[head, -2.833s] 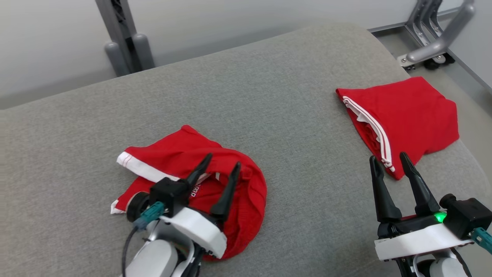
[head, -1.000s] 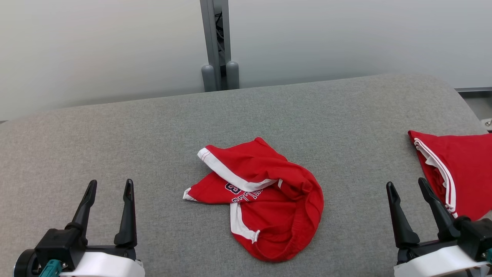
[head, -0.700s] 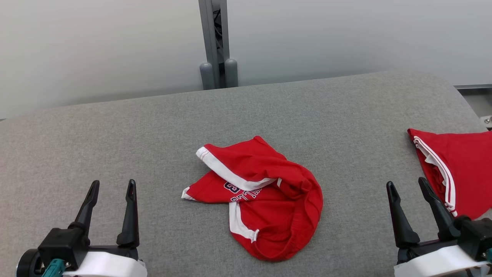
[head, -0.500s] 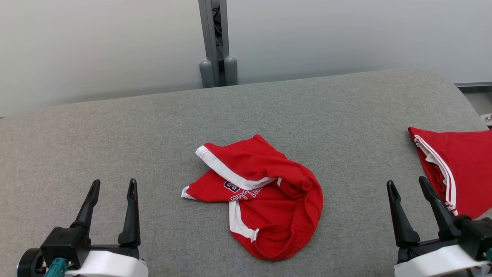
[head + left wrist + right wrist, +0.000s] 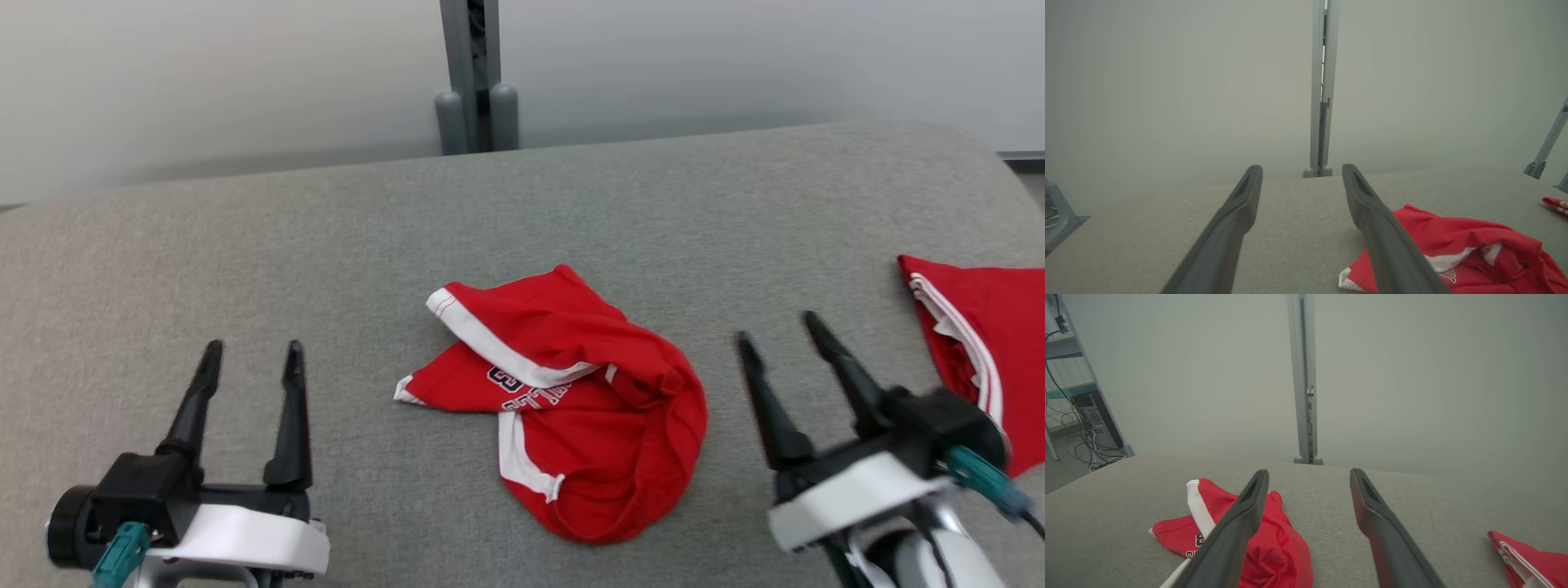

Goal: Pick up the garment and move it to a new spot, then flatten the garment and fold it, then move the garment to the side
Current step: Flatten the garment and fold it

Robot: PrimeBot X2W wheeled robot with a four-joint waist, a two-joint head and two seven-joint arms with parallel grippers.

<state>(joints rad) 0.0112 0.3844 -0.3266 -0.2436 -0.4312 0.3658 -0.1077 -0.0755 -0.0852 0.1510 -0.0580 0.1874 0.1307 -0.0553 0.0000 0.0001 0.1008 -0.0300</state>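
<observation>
Your crumpled red garment with white trim and dark lettering lies bunched near the middle of the grey fabric-covered surface, and neither arm touches it. Your left gripper sits over bare cloth well to the garment's left, its two dark fingers spread and empty. Your right gripper (blurred in the head view) is between that garment and a second, folded red garment with white stripes at the surface's right edge. Its fingers are likewise apart, holding nothing.

Left claw, right claw: black tapered fingers, white shells, teal plugs.
</observation>
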